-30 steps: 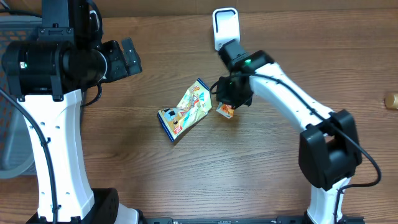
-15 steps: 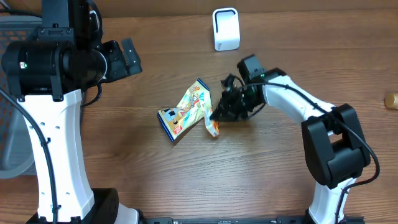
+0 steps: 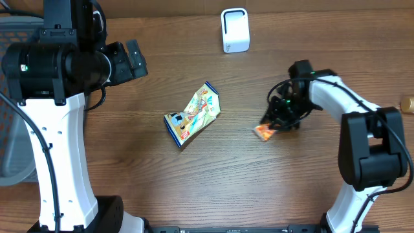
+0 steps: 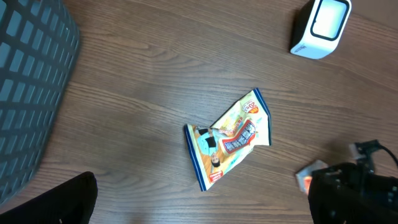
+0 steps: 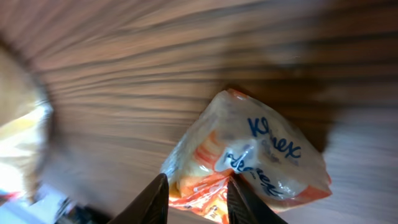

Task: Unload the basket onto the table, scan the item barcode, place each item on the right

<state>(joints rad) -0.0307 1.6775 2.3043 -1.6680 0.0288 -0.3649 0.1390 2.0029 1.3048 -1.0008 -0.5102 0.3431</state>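
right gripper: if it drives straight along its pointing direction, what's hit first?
The Kleenex tissue pack, right at the right gripper fingertips. The wooden table appears to lie directly behind it.

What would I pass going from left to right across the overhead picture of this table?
grey basket → snack bag → white scanner → tissue pack → small tan object at the right edge.
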